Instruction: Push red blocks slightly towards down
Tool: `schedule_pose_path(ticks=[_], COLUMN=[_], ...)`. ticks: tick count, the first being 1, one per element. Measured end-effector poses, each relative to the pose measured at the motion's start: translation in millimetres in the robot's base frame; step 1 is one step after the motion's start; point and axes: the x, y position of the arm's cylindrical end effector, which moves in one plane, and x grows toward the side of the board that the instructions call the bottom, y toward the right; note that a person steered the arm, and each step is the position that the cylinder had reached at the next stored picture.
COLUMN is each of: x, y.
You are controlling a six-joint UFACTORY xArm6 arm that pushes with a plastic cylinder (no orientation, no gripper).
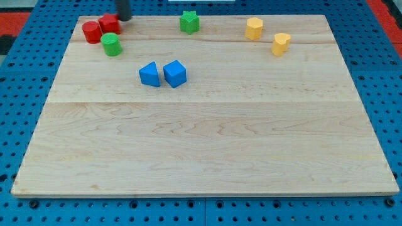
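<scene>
Two red blocks sit side by side at the board's top left: a red cylinder [92,31] and a red block [109,24] to its right. My tip [124,18] stands just to the right of and above the right red block, close to it or touching it. A green cylinder [112,44] lies just below the red pair, touching or nearly touching them.
A green star-shaped block [189,22] is at the top middle. Two yellow blocks [254,28] [281,43] are at the top right. A blue triangular block [149,73] and a blue cube [174,73] sit left of centre. The wooden board [207,144] lies on a blue pegboard.
</scene>
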Motion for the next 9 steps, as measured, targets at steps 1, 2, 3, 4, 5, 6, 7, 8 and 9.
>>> schedule_pose_path(ticks=[1, 2, 3, 4, 5, 6, 7, 8, 9], x=[9, 23, 48, 78, 119, 166, 191, 191, 176], y=[-57, -57, -55, -53, -48, -39, -28, -16, 17])
